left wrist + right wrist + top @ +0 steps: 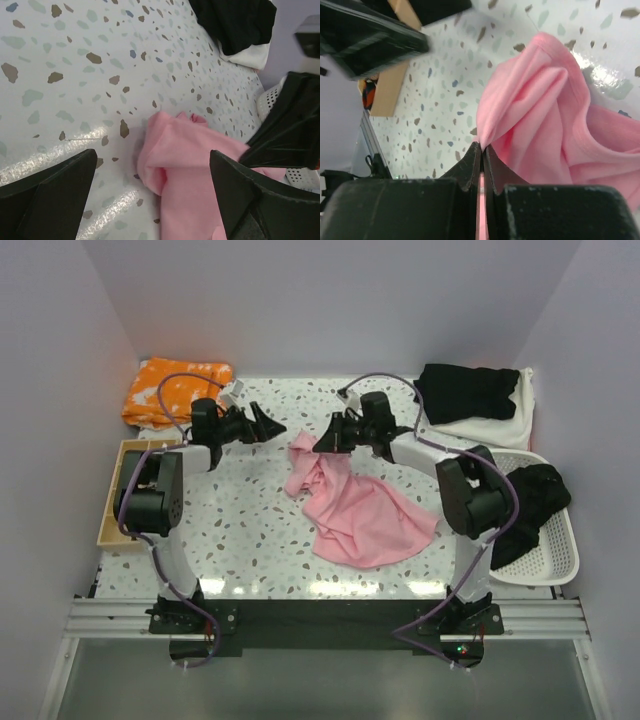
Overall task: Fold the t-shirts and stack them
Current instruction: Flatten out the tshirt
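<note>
A light pink t-shirt (pixel 360 510) lies crumpled on the speckled table, with its far corner lifted. My right gripper (pixel 322 443) is shut on that corner; in the right wrist view (pixel 482 147) the pink fabric (pixel 545 115) is pinched between the jaws. My left gripper (pixel 265 424) is open and empty, just left of the shirt; its wrist view (pixel 152 175) shows the pink shirt (pixel 190 165) between its spread fingers. A black t-shirt (pixel 468 390) lies on an off-white one (pixel 505 425) at the back right. Another black t-shirt (pixel 535 502) sits in the basket.
A white perforated basket (pixel 555 555) stands at the right edge. A wooden tray (pixel 118 502) stands at the left edge. An orange and white cloth (pixel 175 390) lies at the back left. White walls close in the table on three sides.
</note>
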Action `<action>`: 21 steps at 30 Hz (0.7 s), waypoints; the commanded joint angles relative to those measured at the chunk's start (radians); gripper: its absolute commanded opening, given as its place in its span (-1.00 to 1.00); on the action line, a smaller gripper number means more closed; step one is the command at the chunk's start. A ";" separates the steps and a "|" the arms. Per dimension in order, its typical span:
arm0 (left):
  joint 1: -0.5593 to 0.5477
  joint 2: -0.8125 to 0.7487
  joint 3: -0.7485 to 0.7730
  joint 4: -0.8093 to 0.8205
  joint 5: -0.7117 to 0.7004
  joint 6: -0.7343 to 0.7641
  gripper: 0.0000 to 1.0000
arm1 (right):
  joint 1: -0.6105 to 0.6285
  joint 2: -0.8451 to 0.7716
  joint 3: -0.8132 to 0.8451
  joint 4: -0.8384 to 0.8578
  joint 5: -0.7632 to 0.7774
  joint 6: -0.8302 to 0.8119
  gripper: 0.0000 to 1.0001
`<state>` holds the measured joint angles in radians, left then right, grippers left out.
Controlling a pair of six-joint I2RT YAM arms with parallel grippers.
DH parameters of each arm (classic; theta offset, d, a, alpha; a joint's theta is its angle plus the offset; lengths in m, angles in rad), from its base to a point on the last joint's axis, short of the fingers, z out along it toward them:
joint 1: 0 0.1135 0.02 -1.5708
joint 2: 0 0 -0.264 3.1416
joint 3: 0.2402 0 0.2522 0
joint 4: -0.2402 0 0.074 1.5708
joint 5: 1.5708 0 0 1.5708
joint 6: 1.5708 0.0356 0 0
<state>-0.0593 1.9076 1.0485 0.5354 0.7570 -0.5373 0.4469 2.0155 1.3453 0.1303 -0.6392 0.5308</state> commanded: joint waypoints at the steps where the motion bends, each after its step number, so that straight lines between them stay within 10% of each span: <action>1: 0.000 0.051 -0.024 0.092 0.021 0.011 1.00 | -0.004 -0.294 -0.003 -0.079 0.143 -0.167 -1.00; 11: -0.033 0.128 0.002 0.422 0.180 -0.274 1.00 | -0.004 -0.843 0.012 -0.455 0.850 -0.344 -1.00; 21: -0.204 0.106 0.234 -0.148 -0.034 -0.029 1.00 | -0.004 -1.173 -0.052 -0.710 1.427 -0.299 -1.00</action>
<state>-0.1806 2.0438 1.1770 0.5972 0.8295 -0.6678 0.4450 0.9154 1.3212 -0.4191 0.4557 0.2195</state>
